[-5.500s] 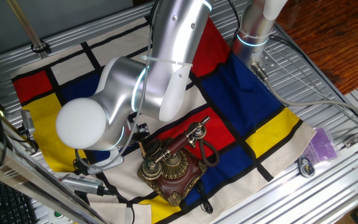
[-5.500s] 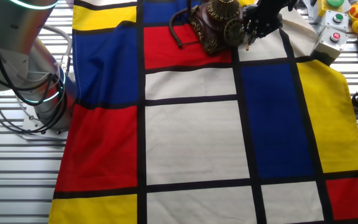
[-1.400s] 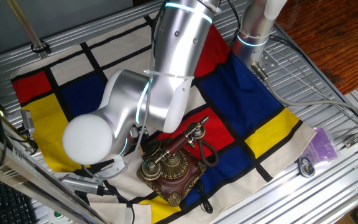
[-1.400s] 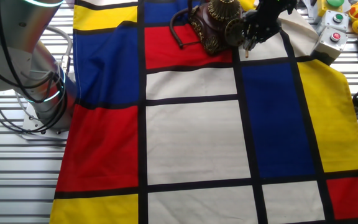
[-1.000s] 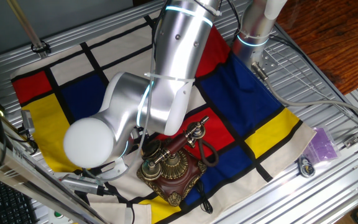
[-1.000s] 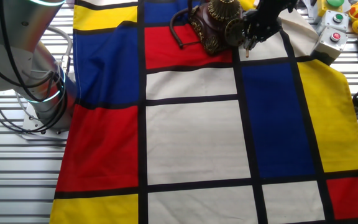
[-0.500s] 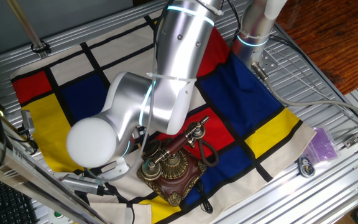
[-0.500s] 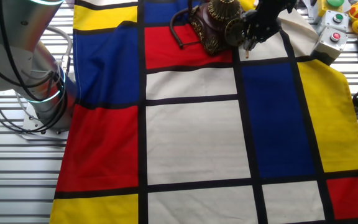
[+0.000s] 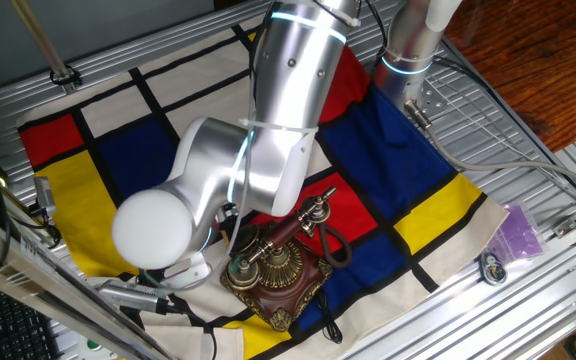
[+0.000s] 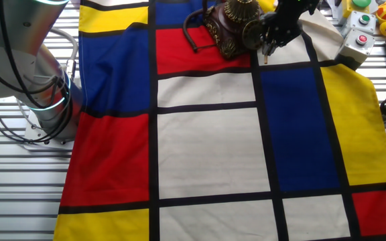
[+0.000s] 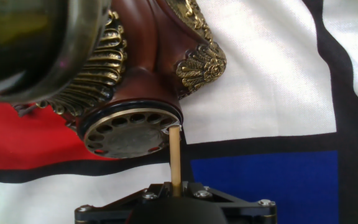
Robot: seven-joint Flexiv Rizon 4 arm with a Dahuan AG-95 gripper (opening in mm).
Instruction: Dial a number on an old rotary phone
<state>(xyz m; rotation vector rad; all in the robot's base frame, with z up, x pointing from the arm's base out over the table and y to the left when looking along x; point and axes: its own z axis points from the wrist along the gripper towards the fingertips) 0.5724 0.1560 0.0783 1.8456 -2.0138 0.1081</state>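
Fingers [image 11: 175,186] clench a thin tan wooden stick [image 11: 175,158] — its tip touches the rim of the brass finger-hole dial [image 11: 126,132] on the small ornate red-brown wooden rotary phone [image 9: 278,268]. That phone sits near the edge of a red, blue, yellow and white block-patterned cloth [image 10: 206,154] — spread over the slatted metal counter [image 10: 19,187].

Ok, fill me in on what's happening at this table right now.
The robot arm is working on the old rotary phone, which stands on a colour-block cloth. The gripper holds a thin wooden stick whose tip sits at the right edge of the brass dial, at a finger hole. The handset rests on its cradle. Whether any digit has been dialled cannot be told.
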